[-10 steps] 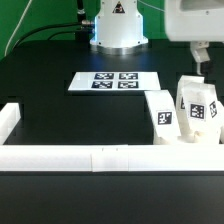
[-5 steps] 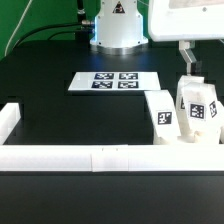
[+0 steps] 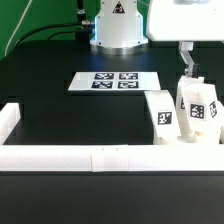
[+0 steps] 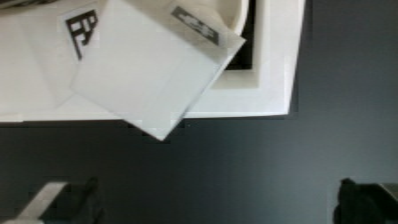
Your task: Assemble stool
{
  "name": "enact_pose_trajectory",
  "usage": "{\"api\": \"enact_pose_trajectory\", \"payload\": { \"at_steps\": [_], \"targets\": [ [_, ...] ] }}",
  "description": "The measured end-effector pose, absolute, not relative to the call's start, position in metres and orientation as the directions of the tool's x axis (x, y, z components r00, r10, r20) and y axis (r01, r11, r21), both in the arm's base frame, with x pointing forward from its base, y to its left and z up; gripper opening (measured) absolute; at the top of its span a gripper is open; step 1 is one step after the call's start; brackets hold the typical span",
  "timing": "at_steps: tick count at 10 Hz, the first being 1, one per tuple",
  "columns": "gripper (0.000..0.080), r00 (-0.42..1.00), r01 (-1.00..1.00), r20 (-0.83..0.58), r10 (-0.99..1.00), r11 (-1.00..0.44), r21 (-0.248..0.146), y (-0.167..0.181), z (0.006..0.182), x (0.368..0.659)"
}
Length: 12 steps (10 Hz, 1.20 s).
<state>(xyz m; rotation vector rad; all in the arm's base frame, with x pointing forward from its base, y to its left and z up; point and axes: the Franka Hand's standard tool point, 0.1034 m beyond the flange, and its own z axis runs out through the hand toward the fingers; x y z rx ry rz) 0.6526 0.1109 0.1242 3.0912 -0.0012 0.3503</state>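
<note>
Stool leg blocks (image 3: 187, 112) bearing black-and-white square tags, no readable writing, end effector (image 3: 187, 62) above the table beside them, fingers apart, empty

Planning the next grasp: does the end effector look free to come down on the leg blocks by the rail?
Not yet: the end effector hangs open over bare table beside the leg blocks, nothing between; the border rail is close beside them.

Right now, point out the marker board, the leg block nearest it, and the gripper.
marker board (image 3: 113, 81): exterior view, its tagged top face.
leg block (image 3: 162, 113): exterior view, its tagged front face.
gripper (image 3: 188, 66): exterior view, between its fingertips.
</note>
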Motion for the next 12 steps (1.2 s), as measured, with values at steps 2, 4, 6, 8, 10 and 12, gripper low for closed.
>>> {"api": "enact_pose_trajectory", "payload": {
  "at_steps": [2,4,6,8,10,12],
  "targets": [
    [0.0649,0.964,0.149,0.209,0.162,-0.986,0.074,0.107,0.123,0.652],
    [0.0649,0.943,0.324,0.069,0.327,-0.945,0.052,0.097,0.114,0.640],
    [0.0649,0.900,0.427,0.067,0.431,-0.902,0.060,0.103,0.109,0.638],
    [0.0649,0.858,0.507,0.055,0.511,-0.858,0.079,0.097,0.109,0.640],
    [0.0649,0.862,0.500,0.048,0.504,-0.863,0.078,0.095,0.108,0.638],
    [0.0649,0.868,0.496,-0.053,0.494,-0.868,0.026,0.091,0.097,0.627]
  ]
}}
